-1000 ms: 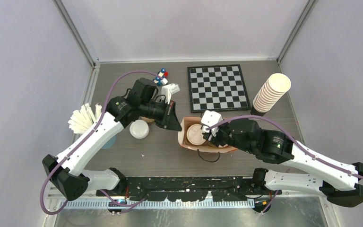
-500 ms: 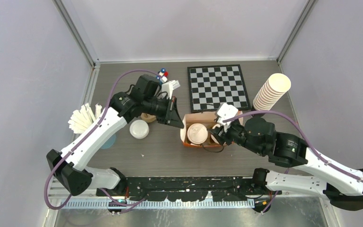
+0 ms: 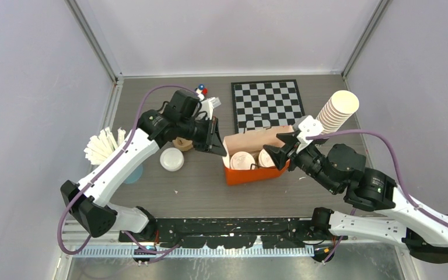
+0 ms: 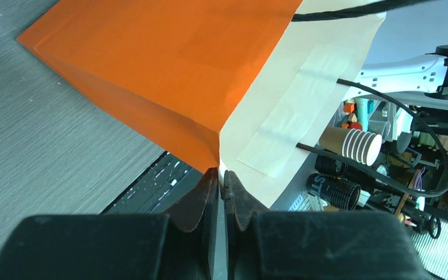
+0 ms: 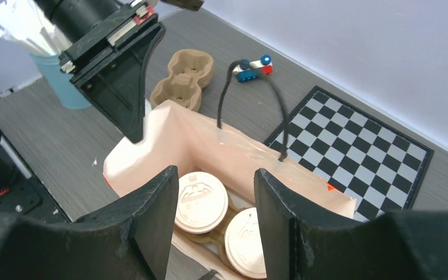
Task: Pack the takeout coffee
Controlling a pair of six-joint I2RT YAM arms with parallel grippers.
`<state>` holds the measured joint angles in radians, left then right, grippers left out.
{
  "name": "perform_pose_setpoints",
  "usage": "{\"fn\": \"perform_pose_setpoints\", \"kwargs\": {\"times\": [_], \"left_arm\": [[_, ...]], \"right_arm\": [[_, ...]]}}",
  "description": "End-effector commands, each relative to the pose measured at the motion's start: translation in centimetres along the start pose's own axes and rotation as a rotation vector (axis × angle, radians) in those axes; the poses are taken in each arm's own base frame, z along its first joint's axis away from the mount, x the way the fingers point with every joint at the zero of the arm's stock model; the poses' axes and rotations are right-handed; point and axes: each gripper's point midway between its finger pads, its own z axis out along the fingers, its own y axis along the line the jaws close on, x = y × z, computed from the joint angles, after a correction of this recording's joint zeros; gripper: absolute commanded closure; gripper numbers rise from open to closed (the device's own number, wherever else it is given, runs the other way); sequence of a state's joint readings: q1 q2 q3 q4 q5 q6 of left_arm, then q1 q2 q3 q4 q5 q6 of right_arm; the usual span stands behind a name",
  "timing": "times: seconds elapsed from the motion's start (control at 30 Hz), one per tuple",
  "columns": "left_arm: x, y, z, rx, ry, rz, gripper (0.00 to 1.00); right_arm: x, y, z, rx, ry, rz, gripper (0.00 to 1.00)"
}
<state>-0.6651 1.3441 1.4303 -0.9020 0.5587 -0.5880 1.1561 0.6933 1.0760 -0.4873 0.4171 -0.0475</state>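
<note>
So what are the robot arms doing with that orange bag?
They're packing coffee. The left gripper pinches the rim of the orange paper bag, so its mouth stands open. Two lidded takeout coffee cups already sit side by side inside it. The right gripper hangs open just above them, holding nothing.

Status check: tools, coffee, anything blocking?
Left tool shut on orange bag rim. Right tool open, empty, at bag mouth. Two lidded coffee cups upright inside bag. No obstruction seen.

We see a grey table (image 3: 198, 182) carrying an orange bag (image 3: 251, 174), chessboard (image 3: 266, 108), cup stack (image 3: 333, 116), white lid (image 3: 171, 158), cardboard cup tray (image 5: 184, 81) and toy bricks (image 3: 201, 90).
</note>
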Motion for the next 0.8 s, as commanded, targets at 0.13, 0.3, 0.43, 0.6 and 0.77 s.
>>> {"fn": "perform_pose_setpoints", "kwargs": {"times": [0.13,0.3,0.43,0.6,0.77], "left_arm": [[-2.0,-0.2,-1.0,-0.045,-0.07,0.023,0.85],[-3.4,-0.4,-1.7,-0.065,-0.114,0.056,0.68],[-5.5,-1.0,-3.4,-0.114,-0.204,0.101,0.57],[-7.8,-1.8,-7.0,-0.186,-0.349,0.166,0.49],[-8.9,-0.7,-11.7,-0.347,-0.513,0.185,0.33]], "right_arm": [[-4.6,-2.0,-0.8,0.108,-0.113,0.142,0.44],[-4.9,-2.9,-1.3,0.152,-0.132,0.201,0.44],[-5.1,-4.3,-1.8,0.235,-0.117,0.211,0.37],[-5.5,-6.4,-2.7,0.361,-0.08,0.23,0.2],[-5.9,-6.7,-3.3,0.388,-0.042,0.3,0.1]]}}
